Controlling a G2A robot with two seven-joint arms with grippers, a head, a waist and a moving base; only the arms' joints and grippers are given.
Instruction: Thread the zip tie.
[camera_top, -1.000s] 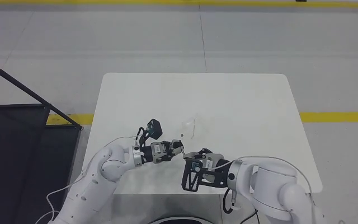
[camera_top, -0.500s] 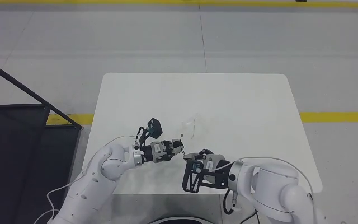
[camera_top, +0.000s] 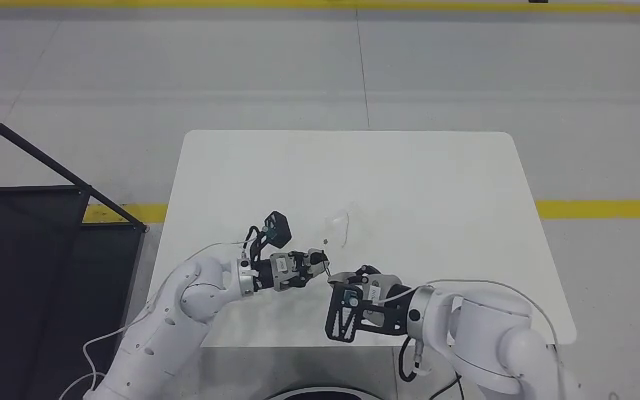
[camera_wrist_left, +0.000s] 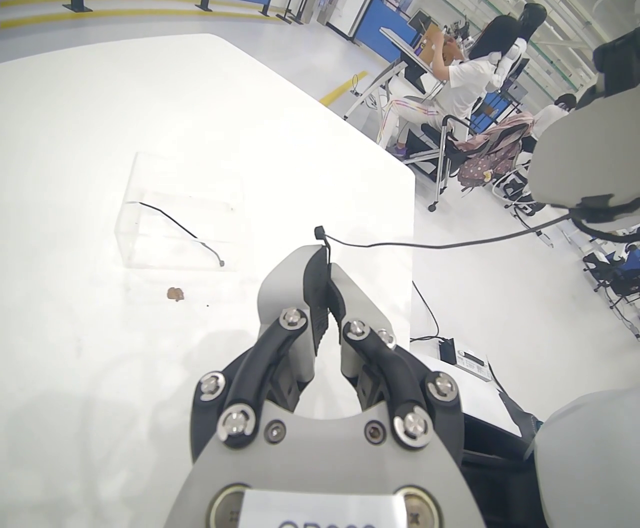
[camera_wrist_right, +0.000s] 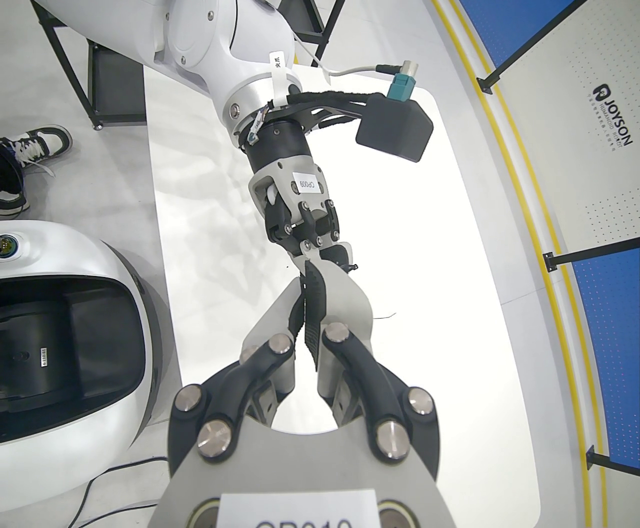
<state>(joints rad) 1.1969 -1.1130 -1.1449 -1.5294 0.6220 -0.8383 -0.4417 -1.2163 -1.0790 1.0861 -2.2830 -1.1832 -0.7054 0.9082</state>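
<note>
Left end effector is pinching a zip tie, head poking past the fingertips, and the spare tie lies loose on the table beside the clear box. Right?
Not quite. The spare tie lies inside the clear box, not loose on the table beside it; the left wrist view shows this. The rest holds: the left end effector pinches a zip tie, head past the fingertips.

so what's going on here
The robot is threading a zip tie. Its left tool is shut on the tie, head poking past the tips, over the middle of the table. The right tool is shut, tip to tip with it. Whether the tail is through yet, I cannot tell.
</note>
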